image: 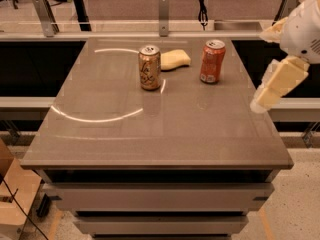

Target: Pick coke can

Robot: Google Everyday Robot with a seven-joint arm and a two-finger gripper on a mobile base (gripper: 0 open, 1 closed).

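None of the pick is done: the coke can [212,61] stands upright, untouched, far-right on the tabletop [150,134], the gripper [264,100] hangs empty off the tabletop's right edge, spread open, so reach, grasp, lift remain.

coke can [212,61]: upright on bench [165,134], open surface on its right and near sides | left of it: yellow sponge [175,59] near, tan can [149,67] beyond | gripper [274,88]: right of it, nearer the camera, at the bench's right edge, well apart, open path between
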